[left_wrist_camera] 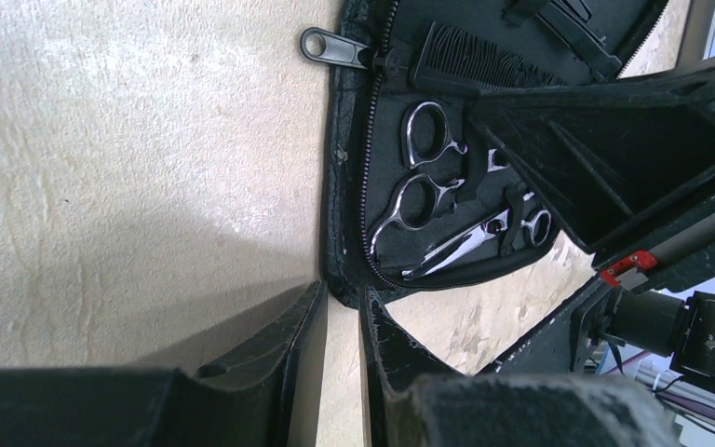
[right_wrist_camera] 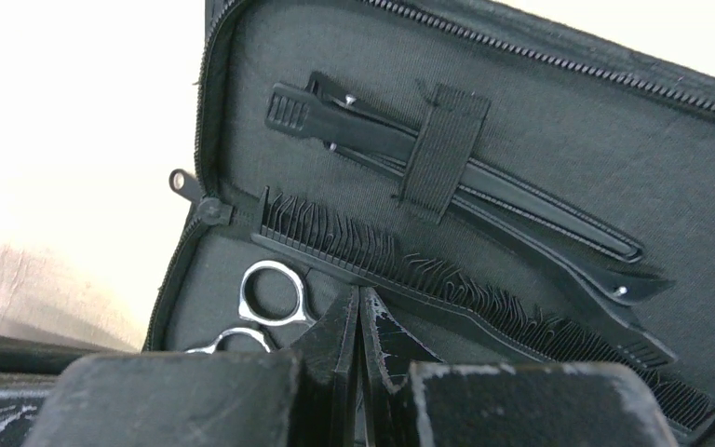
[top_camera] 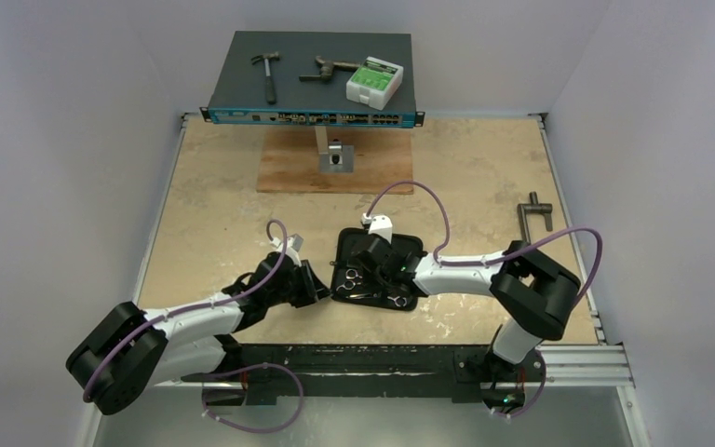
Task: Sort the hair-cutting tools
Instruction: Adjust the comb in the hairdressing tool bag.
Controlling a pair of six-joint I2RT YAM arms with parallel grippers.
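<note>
The slim silver barber scissors [left_wrist_camera: 428, 200] lie in the open black zip case [right_wrist_camera: 559, 121], just ahead of the left fingers [left_wrist_camera: 340, 349], which stand slightly parted and empty. The right fingers [right_wrist_camera: 358, 340] are clenched on nothing, over the long black comb [right_wrist_camera: 410, 270]. The steel looks rigid and slippery; take the scissors by the ring handles.

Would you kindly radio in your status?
Left hand slightly open at case edge. Right hand shut over comb. Scissors, clips inside.

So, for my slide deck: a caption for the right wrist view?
Shut right gripper over the open zip case: hair clips strapped in, comb and scissors below.
</note>
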